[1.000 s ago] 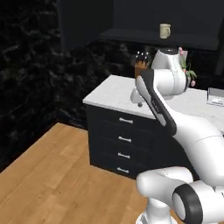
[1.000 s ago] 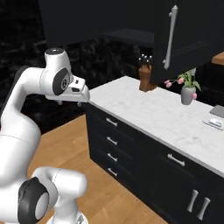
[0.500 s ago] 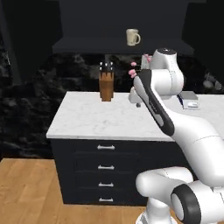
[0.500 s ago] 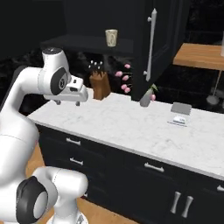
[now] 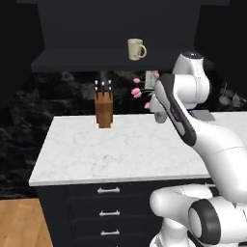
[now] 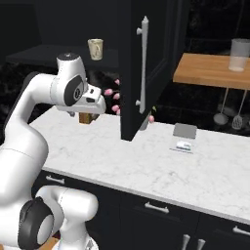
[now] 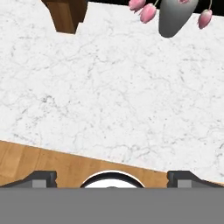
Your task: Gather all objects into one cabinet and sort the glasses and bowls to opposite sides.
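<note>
Left base view showed the greyish-white cup [image 5: 136,49] standing upright on the dark shelf of the black wall cabinet [image 5: 96,60], its handle turned to the right; in the right base view the same cup [image 6: 95,49] sat on that shelf to the left of the open cabinet door [image 6: 146,68]. A pale glass [image 6: 238,54] stood well apart from it on the wooden shelf [image 6: 210,72] at the far right. Below the cabinet, the wooden knife block [image 5: 103,107] stood at the back of the white marble counter [image 5: 120,149], with the pink-flower vase [image 7: 176,17] near it to the right. A small grey device [image 6: 184,136] lay on the counter further right. The gripper [image 7: 112,177] hung above the counter's front part, well below the cup and touching nothing; its two dark fingertips [image 7: 41,178] stood spread wide apart at the bottom corners of the hand view, with bare marble and a strip of wooden floor [image 7: 52,164] between and beyond them. Black drawer units [image 5: 108,212] with silver handles ran beneath the counter.
</note>
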